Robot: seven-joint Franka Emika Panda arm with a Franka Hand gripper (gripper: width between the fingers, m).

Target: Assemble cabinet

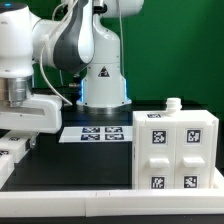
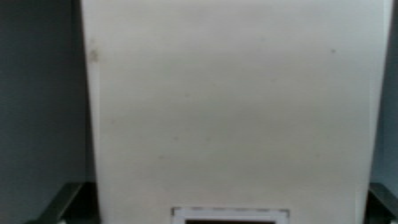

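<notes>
The cabinet body point(image 1: 176, 150) is a white box with several black-and-white tags, standing at the exterior view's right with a small white knob point(image 1: 172, 103) on top. My gripper point(image 1: 20, 106) is at the exterior view's left, well apart from the box. It is closing on a flat white panel point(image 1: 38, 120), level a little above the table. In the wrist view this panel point(image 2: 228, 100) fills the picture between the dark fingers point(image 2: 63, 205), with the edge of a tag point(image 2: 222, 214) showing near my gripper point(image 2: 222, 208).
The marker board point(image 1: 100, 133) lies flat on the black table in front of the arm's base point(image 1: 103, 85). More white parts point(image 1: 10, 156) lie under the gripper at the left edge. A white rim point(image 1: 70, 192) runs along the table's front.
</notes>
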